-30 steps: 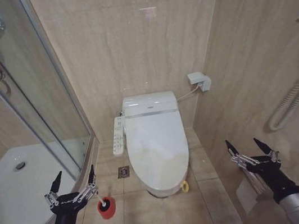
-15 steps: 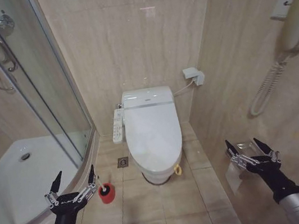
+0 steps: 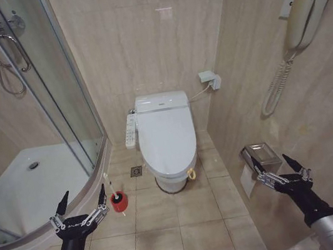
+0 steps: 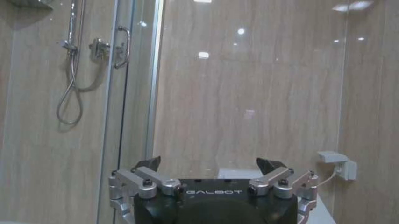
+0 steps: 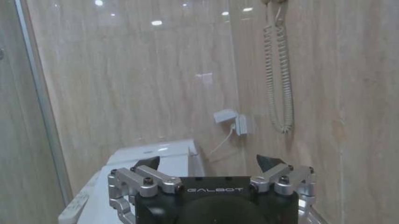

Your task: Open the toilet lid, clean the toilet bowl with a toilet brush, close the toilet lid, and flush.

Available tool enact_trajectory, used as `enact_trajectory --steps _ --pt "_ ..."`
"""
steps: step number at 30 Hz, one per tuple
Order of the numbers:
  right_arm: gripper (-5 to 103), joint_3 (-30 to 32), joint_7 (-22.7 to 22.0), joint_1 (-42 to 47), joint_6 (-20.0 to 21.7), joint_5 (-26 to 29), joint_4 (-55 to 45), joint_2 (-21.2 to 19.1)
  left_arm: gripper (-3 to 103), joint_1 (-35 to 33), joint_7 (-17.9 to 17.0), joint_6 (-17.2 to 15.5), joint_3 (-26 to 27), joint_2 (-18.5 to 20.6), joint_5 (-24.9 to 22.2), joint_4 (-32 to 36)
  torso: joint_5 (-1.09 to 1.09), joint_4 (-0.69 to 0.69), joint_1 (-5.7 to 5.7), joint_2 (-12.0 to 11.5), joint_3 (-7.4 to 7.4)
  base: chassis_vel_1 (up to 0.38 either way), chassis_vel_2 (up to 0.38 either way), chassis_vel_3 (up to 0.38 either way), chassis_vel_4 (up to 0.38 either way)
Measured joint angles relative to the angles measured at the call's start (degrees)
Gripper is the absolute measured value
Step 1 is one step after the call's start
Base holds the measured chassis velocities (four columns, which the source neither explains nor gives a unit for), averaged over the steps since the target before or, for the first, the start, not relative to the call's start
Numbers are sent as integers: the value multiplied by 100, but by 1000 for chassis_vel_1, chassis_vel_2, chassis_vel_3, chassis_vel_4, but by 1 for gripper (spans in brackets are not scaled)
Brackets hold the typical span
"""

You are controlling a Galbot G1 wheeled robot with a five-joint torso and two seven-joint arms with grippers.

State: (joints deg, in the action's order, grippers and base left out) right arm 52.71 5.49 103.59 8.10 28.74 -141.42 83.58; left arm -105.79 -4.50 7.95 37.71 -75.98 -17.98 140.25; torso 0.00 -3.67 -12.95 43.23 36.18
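Toilet lid (image 3: 167, 139): glossy white, seen lowered flat over the toilet against the back wall; a small yellow loop tag (image 3: 192, 173) hangs at its front edge.
Toilet bowl: covered by the closed lid; its inside cannot be seen.
Toilet brush (image 3: 113, 188): a thin white handle is seen standing tilted out of a small red holder (image 3: 119, 201) on the tiled floor, between the toilet and the shower tray; the bristle head is hidden inside the holder.
Red holder: set on the floor just beside the curved edge of the shower tray (image 3: 31, 191), apart from the toilet base.
Shower tray: white, with a round drain (image 3: 32, 165) seen in it, enclosed by glass panels.
Control panel (image 3: 131, 131): a white strip of buttons is fixed to the toilet's side nearest the shower; its markings are too small to be read.
Left claw (image 3: 81, 205): held low in front of the robot, near the red holder but not touching it; fingers are spread apart and nothing is held. "GALBOT" is printed on its body in the left wrist view.
Right claw (image 3: 277, 169): held low by the side wall, just below a metal paper holder (image 3: 259, 155); fingers are spread apart and nothing is held. "GALBOT" is read on it in the right wrist view.
Wall handset (image 3: 302, 7): mounted on the side wall with a coiled cord hanging below.
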Motion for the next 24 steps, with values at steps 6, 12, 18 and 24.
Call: enact_trajectory --steps 6,12,18,24 --pt "100 0 0 0 0 0 0 0 100 0 0 0 0 0 0 0 0 0 1 0 0 43 -53 -52 56" --pt "100 0 0 0 0 0 0 0 100 0 0 0 0 0 0 -1 0 0 -2 0 0 0 0 0 0" --pt "100 0 0 0 0 0 0 0 100 0 0 0 0 0 0 0 0 0 -2 -1 0 0 0 0 0" --pt "100 0 0 0 0 0 0 0 100 0 0 0 0 0 0 -1 0 0 -1 0 0 0 0 0 0"
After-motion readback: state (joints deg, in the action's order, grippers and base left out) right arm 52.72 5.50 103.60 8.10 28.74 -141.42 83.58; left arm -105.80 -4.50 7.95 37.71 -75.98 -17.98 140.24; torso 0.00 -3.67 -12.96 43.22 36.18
